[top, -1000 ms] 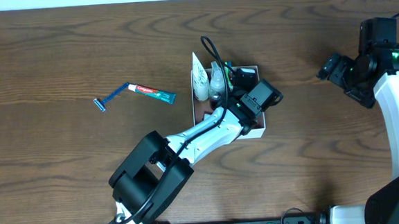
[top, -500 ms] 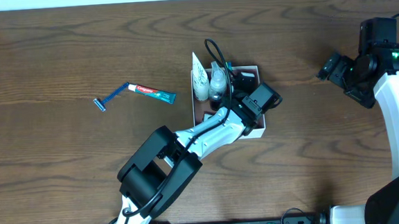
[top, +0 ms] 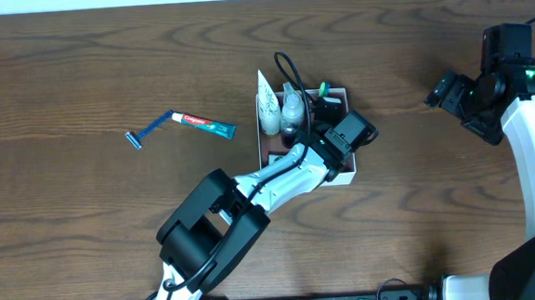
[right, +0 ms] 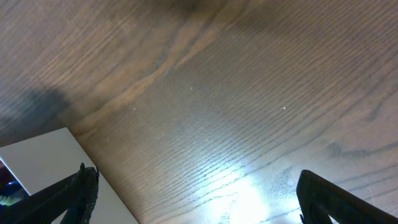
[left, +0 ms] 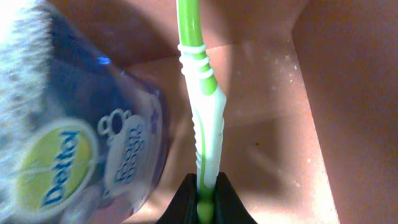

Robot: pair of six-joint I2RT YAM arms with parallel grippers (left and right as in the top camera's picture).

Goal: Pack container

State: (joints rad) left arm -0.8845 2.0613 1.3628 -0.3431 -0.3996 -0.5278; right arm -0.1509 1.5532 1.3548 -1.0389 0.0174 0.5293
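Ok, left gripper (left: 204,200) clamped on green-white plastic toothbrush (left: 203,112), beside blue Dettol packet (left: 81,137), inside square white-walled pink-brown container (top: 344,176) at frame centre. Red-teal toothpaste tube (top: 204,124) and blue razor (top: 149,132), centre-left, not yet packed. Right gripper (top: 434,91) spread apart, idle.

The container (top: 344,177) is a shallow square box with thin white walls and a dusty pink-brown inside flecked with pale specks; it lies flat and open-topped near the middle of the counter (top: 76,69), largely hidden in the overhead view
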